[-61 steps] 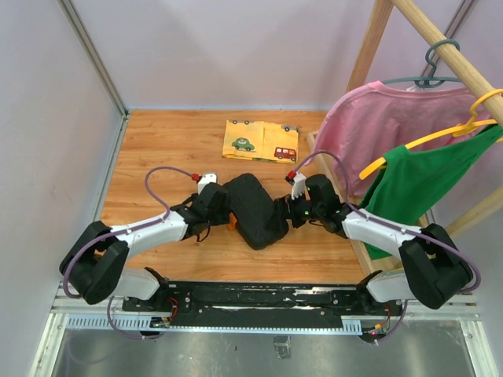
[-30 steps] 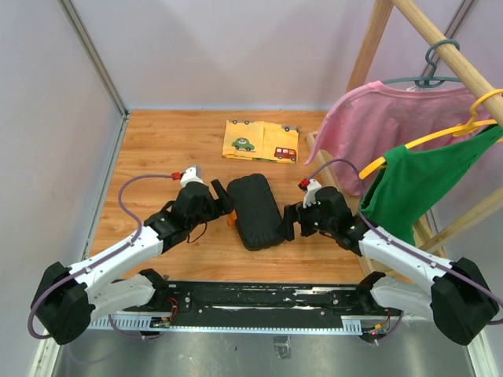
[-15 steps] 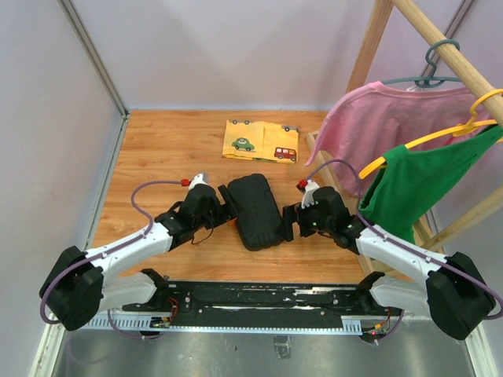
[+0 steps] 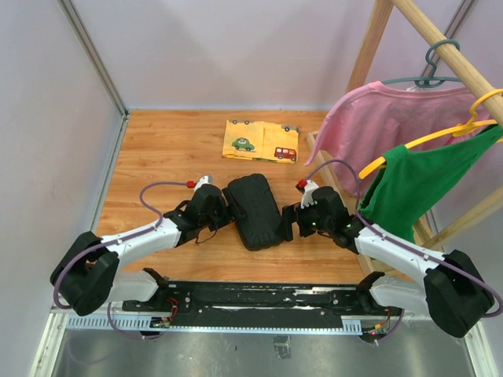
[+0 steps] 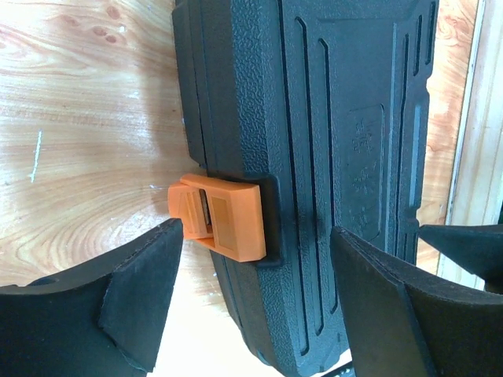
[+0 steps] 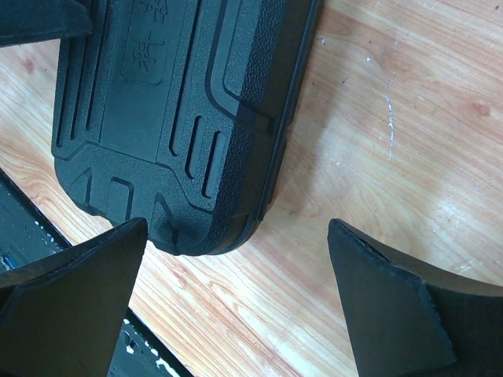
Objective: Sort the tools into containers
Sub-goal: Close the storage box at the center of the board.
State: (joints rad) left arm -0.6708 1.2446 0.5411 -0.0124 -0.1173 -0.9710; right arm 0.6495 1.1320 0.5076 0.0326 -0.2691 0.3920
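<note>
Lying closed near the middle of the wooden table [image 4: 157, 157], a black clamshell tool case [image 4: 255, 210] sits between two arms. The left gripper [image 5: 258, 228] gapes wide and empty at the case's latch side; the right gripper [image 6: 236, 228], even wider and empty, straddles a rounded corner on the opposite side. Rigid, ribbed, probably weighty, the case looks best braced by its long edges while the small orange latch [image 5: 224, 217] is flipped.
</note>
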